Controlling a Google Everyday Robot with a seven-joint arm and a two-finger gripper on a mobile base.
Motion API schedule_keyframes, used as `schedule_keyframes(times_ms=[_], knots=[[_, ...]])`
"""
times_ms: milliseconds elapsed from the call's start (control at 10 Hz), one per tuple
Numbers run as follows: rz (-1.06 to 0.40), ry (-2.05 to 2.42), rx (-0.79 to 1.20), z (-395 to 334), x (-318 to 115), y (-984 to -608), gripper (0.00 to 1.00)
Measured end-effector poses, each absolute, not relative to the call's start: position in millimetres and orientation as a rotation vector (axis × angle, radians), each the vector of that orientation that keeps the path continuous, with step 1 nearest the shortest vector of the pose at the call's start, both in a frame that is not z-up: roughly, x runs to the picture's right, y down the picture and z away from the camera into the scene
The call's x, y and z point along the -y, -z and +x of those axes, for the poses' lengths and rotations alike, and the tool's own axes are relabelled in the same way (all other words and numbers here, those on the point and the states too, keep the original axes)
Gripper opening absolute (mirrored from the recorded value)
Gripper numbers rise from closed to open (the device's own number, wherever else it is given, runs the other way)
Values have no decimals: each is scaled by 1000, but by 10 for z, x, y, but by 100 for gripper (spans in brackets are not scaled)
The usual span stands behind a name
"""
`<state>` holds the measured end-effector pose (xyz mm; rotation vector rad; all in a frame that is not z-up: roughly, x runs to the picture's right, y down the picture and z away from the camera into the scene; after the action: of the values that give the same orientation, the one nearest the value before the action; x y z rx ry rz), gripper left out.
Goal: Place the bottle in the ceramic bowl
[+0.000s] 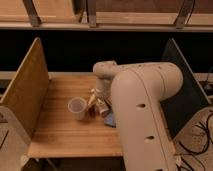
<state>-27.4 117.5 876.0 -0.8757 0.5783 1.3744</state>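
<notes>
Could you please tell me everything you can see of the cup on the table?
The cup is small, translucent white and plastic-looking, wider at its open rim than at its base. It stands upright on the wooden table, left of centre. Only the table visibly touches it. The gripper hangs low, close to its right.
</notes>
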Motion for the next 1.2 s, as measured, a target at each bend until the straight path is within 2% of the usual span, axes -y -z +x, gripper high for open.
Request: schedule_keyframes(times_ms=[400, 500, 900, 1200], knots=[[-852, -1363, -610, -178, -1191, -8916, 79], [-841, -1354, -614, -178, -1175, -8950, 74], [-821, -1335, -613, -226, -1154, -9001, 32], [-822, -1332, -600, -278, -1134, -8969, 4]])
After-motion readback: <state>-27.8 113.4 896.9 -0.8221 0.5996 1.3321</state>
